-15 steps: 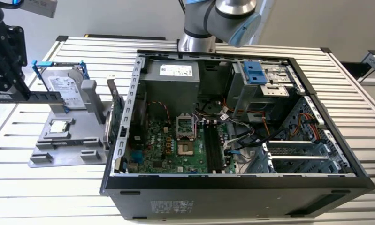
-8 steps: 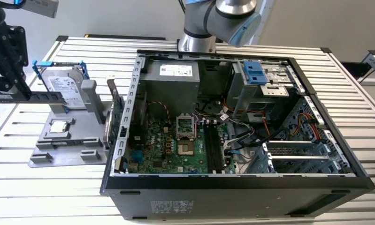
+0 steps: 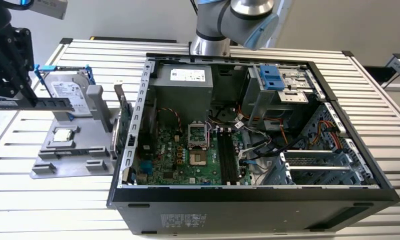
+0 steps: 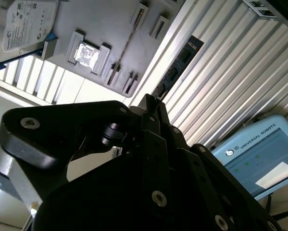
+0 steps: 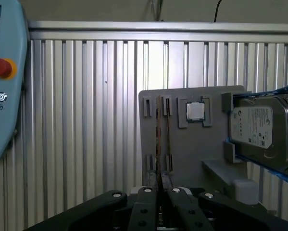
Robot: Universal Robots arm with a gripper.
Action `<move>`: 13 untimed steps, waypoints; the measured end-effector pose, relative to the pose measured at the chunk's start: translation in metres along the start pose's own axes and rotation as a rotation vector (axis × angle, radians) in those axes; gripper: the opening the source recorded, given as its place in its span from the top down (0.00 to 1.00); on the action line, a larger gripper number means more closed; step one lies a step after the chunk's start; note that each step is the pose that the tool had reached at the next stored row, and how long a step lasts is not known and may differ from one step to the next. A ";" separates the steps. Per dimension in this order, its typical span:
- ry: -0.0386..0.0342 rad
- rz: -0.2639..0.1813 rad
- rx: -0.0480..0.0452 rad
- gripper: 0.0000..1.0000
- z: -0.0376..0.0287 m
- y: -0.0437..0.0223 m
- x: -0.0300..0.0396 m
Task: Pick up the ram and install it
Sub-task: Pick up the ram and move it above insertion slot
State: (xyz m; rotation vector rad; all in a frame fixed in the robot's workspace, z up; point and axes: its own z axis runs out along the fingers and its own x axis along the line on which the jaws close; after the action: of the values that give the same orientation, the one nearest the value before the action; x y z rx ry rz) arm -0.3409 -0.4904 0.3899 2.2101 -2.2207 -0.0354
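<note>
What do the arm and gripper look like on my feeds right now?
The arm is silver-grey metal with light blue joint caps. The gripper is matt black, built of angular linked fingers with round silver pivot screws.

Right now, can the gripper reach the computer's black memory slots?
Probably yes. The case lies open, nothing covers the memory slots, though cables lie beside them. The gripper holds the ram off to the exterior view's left.

The arm [image 3: 250, 9] is finished in silver-grey with pale blue caps [image 3: 263, 26]; the black jaws are fastened with silver screws [image 5: 116, 195].
</note>
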 end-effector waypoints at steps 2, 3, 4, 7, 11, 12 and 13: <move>0.0001 0.000 -0.0001 1.00 -0.0001 -0.0016 0.0000; 0.0000 0.000 0.0000 1.00 -0.0001 -0.0024 0.0000; 0.0000 0.000 0.0000 1.00 -0.0001 -0.0033 0.0000; 0.0001 0.000 -0.0001 1.00 -0.0002 -0.0059 0.0000; 0.0001 0.000 -0.0001 1.00 -0.0003 -0.0094 0.0000; 0.0002 0.000 -0.0002 1.00 -0.0003 -0.0102 0.0000; 0.0000 0.000 -0.0001 1.00 -0.0003 -0.0110 -0.0001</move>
State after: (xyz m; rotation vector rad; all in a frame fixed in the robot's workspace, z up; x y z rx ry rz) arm -0.3299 -0.4904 0.3899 2.2101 -2.2206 -0.0355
